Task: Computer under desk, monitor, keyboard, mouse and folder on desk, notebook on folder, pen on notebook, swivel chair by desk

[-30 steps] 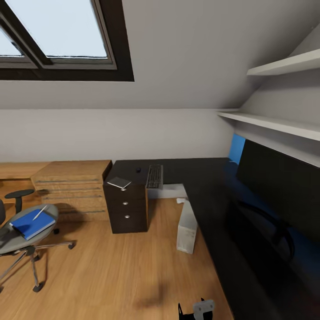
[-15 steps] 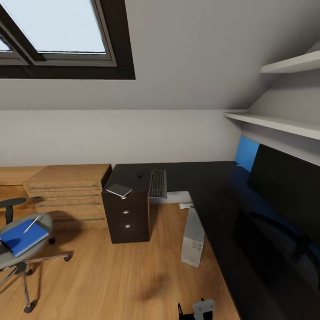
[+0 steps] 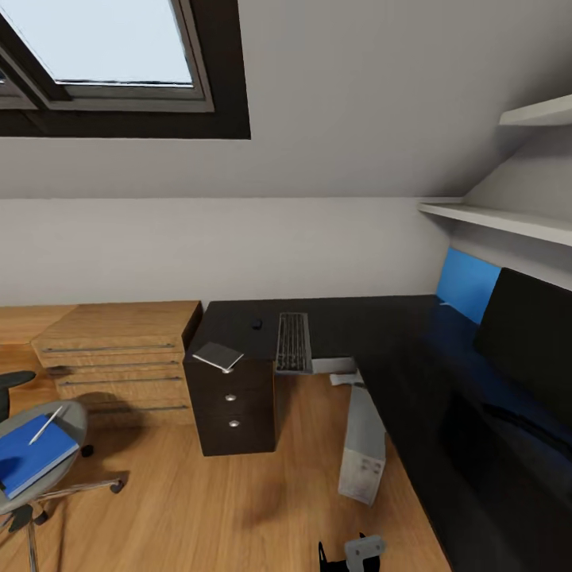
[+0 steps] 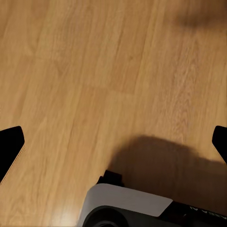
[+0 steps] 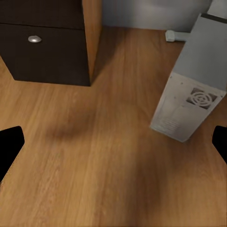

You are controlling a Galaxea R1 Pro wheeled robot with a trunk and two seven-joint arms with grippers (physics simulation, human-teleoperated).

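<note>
The black L-shaped desk (image 3: 357,318) runs along the back wall and down the right side. On it lie the keyboard (image 3: 293,342), the small dark mouse (image 3: 257,324) and the notebook (image 3: 218,356) at the left corner above the drawers. The monitor (image 3: 528,342) stands on the right wing. The grey computer (image 3: 362,449) stands on the floor under the desk, also in the right wrist view (image 5: 191,99). At the left edge, the swivel chair (image 3: 73,413) carries the blue folder (image 3: 32,457) with the pen (image 3: 46,425) on it. My left gripper (image 4: 113,146) and right gripper (image 5: 113,142) hang open over the floor, holding nothing.
A light wooden drawer unit (image 3: 119,349) stands left of the desk. A bright blue panel (image 3: 465,284) leans behind the monitor, under white shelves (image 3: 492,218). A skylight (image 3: 103,48) is at upper left. The desk's knobbed drawers (image 5: 42,42) are near my right gripper. Wood floor (image 3: 199,500) lies ahead.
The whole view has shifted: the chair slid toward the left edge and the desk and computer sit lower and further right. None of the things themselves has moved.
</note>
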